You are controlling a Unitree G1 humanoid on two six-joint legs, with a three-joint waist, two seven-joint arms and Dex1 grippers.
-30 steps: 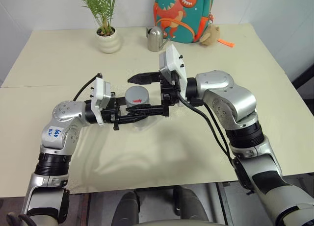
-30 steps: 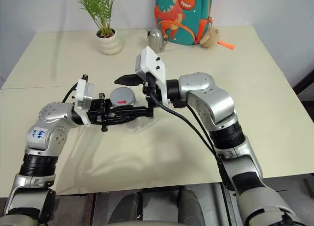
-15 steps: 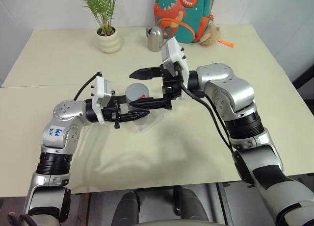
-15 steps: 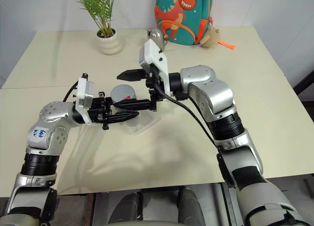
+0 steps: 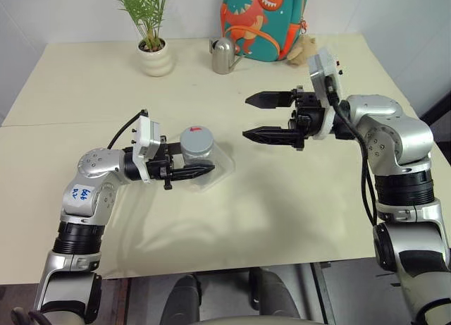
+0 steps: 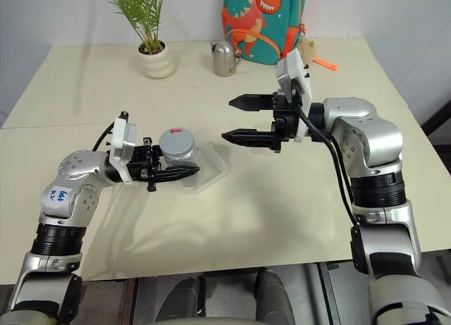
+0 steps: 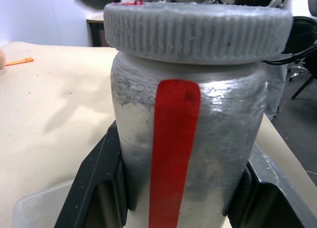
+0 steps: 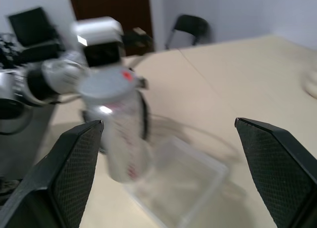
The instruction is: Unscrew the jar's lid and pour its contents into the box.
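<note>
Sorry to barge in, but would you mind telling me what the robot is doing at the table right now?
The left gripper holds the jar upright above the box, jaws shut on its body. The lid is on the jar, so nothing has been poured. The right gripper hangs off to the right of the jar with its jaws wide open and empty, pointing toward it.
</note>
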